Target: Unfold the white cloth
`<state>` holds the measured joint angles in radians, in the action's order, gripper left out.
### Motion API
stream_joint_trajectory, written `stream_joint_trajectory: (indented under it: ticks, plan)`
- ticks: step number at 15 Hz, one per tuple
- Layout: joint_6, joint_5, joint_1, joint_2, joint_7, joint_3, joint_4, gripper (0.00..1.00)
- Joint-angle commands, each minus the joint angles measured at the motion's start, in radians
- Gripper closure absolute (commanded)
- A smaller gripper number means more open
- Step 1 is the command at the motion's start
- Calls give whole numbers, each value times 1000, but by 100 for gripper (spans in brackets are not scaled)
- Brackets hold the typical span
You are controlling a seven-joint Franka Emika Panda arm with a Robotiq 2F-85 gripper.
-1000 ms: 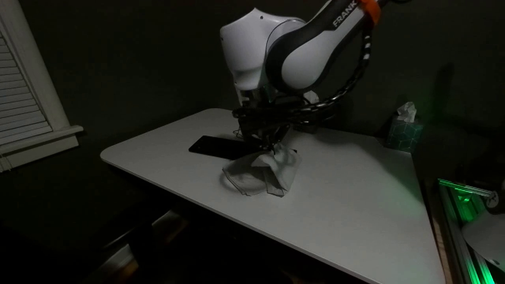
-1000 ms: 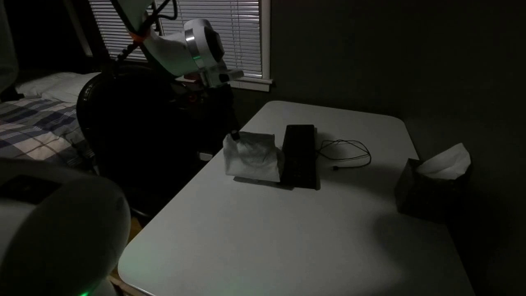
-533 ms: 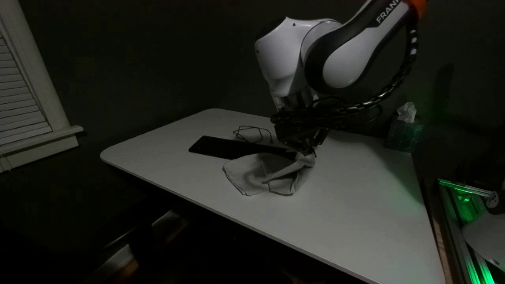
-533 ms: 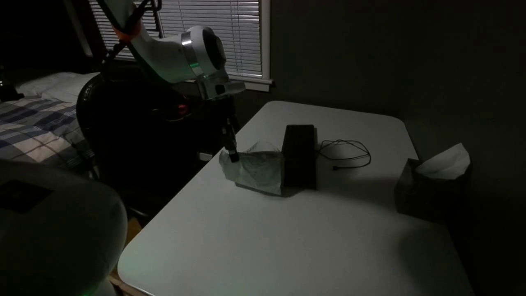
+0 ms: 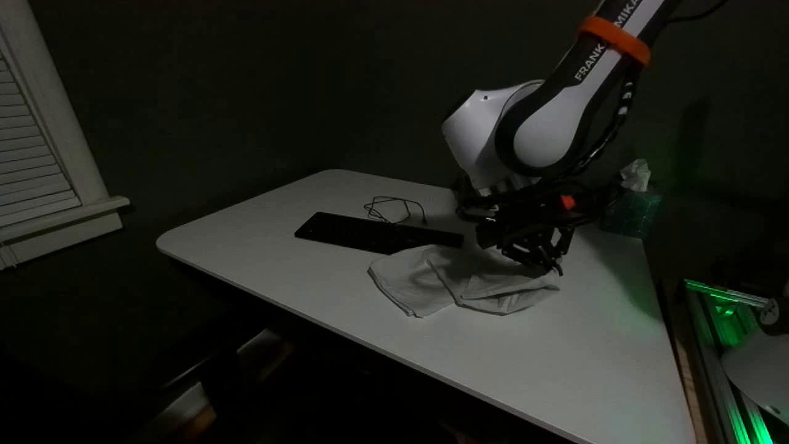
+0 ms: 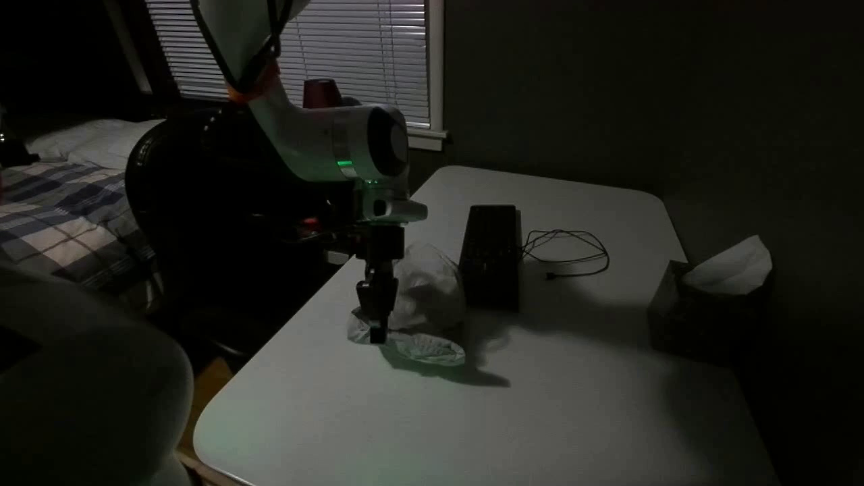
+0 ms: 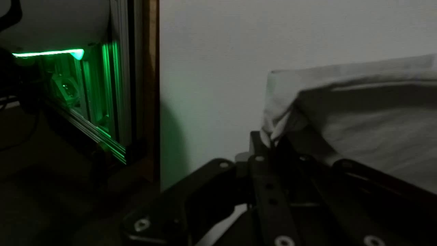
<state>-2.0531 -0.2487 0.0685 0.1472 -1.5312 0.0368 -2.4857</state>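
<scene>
Cloth (image 5: 465,285) on the table (image 5: 555,364), beside the keyboard (image 5: 370,234)

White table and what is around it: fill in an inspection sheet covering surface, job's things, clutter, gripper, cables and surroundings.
Surface: white table, dimly lit, rounded corners.
Job's things: white cloth, rumpled, layered folds showing at one end, not yet spread flat.
Clutter: long black bar, perhaps a keyboard; tissue box with a tissue sticking up.
Gripper: just opening, at a raised edge of the white cloth.
Cables: thin dark cable, loosely looped beside the bar.
Surroundings: dark chair, plaid bedding, window blinds.
</scene>
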Motion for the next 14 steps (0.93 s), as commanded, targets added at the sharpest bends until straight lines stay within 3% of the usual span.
stream_joint_trajectory:
  ticks: [1,8,10,14]
  plan:
    - [-22,27,-24,39,45,2,13,57]
    - [-37,17,18,11,156,-52,117,4]
    - [-42,65,12,42,191,-59,159,0]
    - [-132,47,1,119,168,-30,203,0]
